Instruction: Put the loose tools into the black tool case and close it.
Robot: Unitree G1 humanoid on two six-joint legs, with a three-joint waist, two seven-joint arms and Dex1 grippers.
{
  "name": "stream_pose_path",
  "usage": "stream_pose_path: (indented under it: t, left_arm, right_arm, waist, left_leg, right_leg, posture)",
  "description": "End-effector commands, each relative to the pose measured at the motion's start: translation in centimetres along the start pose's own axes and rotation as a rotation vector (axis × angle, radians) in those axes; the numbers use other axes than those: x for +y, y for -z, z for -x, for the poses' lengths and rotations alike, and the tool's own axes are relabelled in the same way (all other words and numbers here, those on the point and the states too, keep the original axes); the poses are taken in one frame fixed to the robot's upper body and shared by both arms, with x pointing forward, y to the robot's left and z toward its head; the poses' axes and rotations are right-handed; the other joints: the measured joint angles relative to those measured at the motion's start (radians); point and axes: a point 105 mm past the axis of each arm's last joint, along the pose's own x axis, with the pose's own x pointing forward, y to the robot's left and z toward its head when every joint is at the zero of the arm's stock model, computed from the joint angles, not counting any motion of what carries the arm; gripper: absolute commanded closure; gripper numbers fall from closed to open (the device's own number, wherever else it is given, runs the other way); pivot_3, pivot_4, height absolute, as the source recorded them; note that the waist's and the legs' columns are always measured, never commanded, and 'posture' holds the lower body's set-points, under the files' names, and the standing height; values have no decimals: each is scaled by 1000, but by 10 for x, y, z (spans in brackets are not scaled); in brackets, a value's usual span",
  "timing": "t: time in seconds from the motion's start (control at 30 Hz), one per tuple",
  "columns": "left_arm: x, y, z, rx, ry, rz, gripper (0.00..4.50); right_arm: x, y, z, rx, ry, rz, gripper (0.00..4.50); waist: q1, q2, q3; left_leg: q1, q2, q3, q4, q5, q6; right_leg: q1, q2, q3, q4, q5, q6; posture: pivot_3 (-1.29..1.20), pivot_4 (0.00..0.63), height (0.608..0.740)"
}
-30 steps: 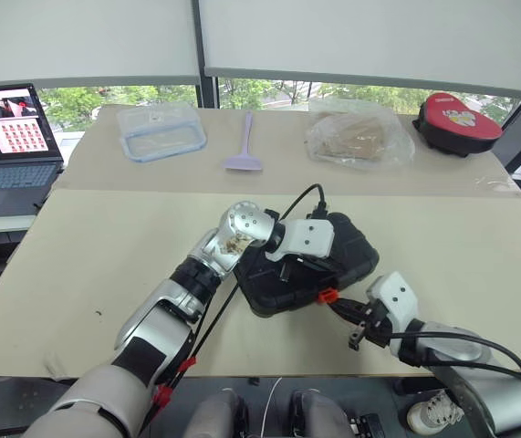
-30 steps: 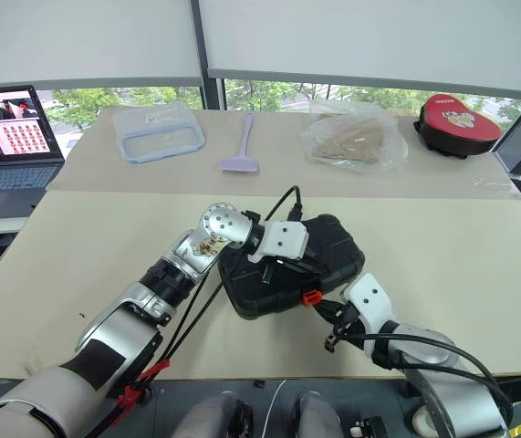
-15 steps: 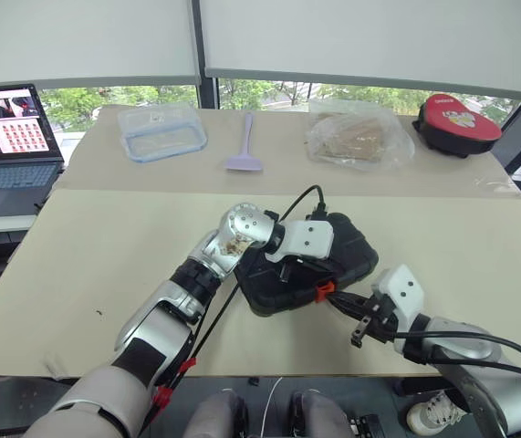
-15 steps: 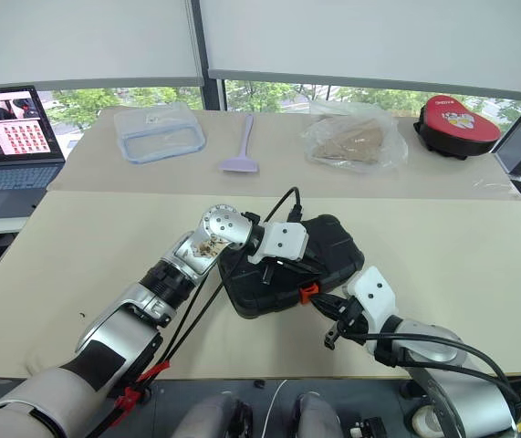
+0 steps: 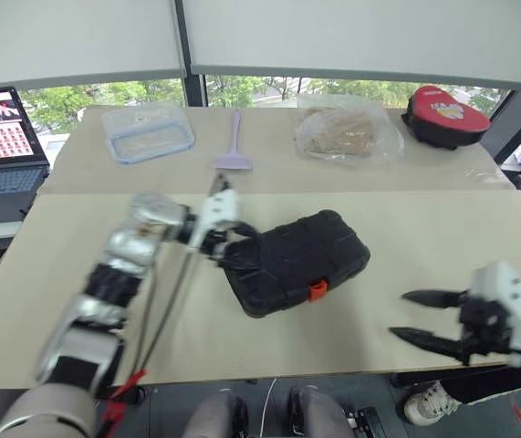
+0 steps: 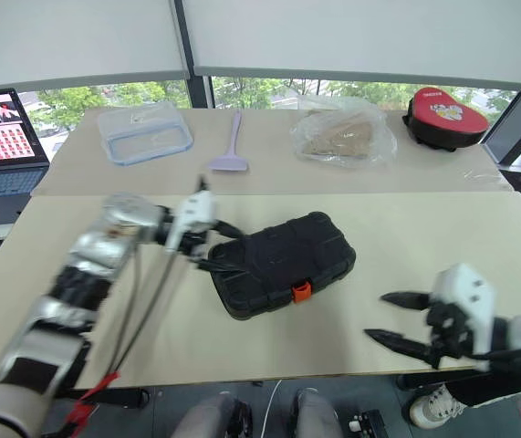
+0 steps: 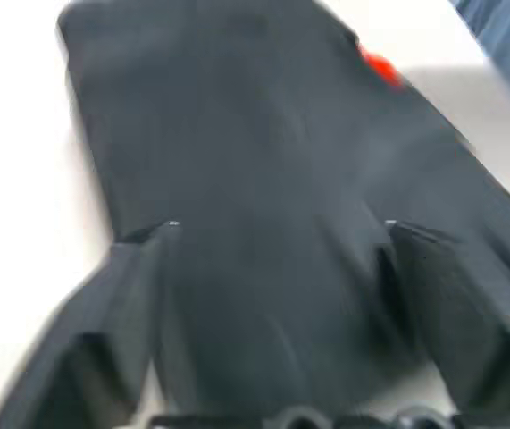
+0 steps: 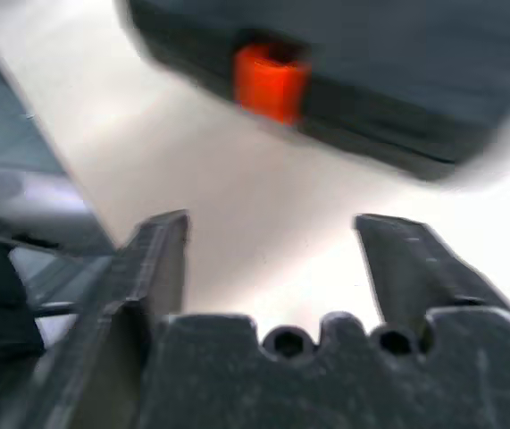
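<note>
The black tool case (image 5: 294, 262) lies shut on the near beige surface (image 5: 424, 237), its lid down and its small orange latch (image 5: 317, 290) on the edge facing the robot. Taking the case as the landmark: the left gripper (image 5: 233, 246) is at its left end, the two black fingers (image 7: 121, 295) spread apart with the case's end between them in the left wrist view; whether they touch the plastic cannot be told, as that arm is blurred. The right gripper (image 5: 420, 317) hangs well to the right of the case and nearer the robot, over the front edge of the surface, its fingers (image 5: 429, 297) spread wide with nothing between them, pointing back toward the case. In the right wrist view the latch (image 8: 271, 80) sits beyond the parted fingers, apart from them.

Behind the case, on the far surface, a lilac spatula (image 5: 234, 146) lies straight beyond its left end. Left of that is a clear lidded food box (image 5: 147, 131). Beyond the case's right end is a clear plastic bag (image 5: 347, 130) with something brown inside, and farther right a round case with a red top (image 5: 442, 111). A laptop (image 5: 0, 137) with its screen lit stands far to the left of the case
</note>
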Motion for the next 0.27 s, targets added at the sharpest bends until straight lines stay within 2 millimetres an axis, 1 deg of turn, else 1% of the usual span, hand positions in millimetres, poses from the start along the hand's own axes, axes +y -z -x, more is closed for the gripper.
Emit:
stream_pose_path:
  t: [0.03,0.07,0.13,0.2,0.23,0.27]
  left_arm:
    - [-30,2,58,-36,-22,113,0]
    - [-34,6,71,-39,-66,158,0]
    - [-36,9,83,-60,-147,203,0]
    - [-40,9,90,-84,-189,237,0]
    - [-42,9,90,-92,-198,248,0]
    - [-44,10,91,-98,-216,256,0]
  right_arm:
    - [-17,-14,25,-49,-20,0,50]
    - [-23,-15,29,-56,-9,0,50]
    - [-30,-13,33,-65,-2,-27,50]
    - [-32,-11,35,-67,-12,-51,50]
    - [-32,-10,36,-67,-15,-56,50]
    - [-33,-9,36,-65,-18,-58,50]
  waist:
    - [3,5,6]
    - [2,6,8]
    - [15,6,10]
    - [32,8,11]
    - [39,9,11]
    - [39,9,11]
  left_leg:
    - [0,0,0,0,0,0]
    - [0,0,0,0,0,0]
    - [0,0,-1,0,0,0]
    - [0,-2,-3,1,-1,-1]
    - [0,-4,-3,0,-5,-8]
    - [0,-5,-3,0,-5,-8]
  right_leg:
    - [0,0,0,0,0,0]
    - [0,-1,0,-1,0,0]
    - [1,-1,-1,-2,-1,1]
    - [1,-3,-2,-2,-3,3]
    - [1,-5,-2,-1,-3,3]
    - [1,-6,-2,-1,-3,3]
  posture:
    - [0,150,728]
    - [0,150,728]
    - [0,150,728]
    - [0,150,728]
    - [0,150,728]
    - [0,150,728]
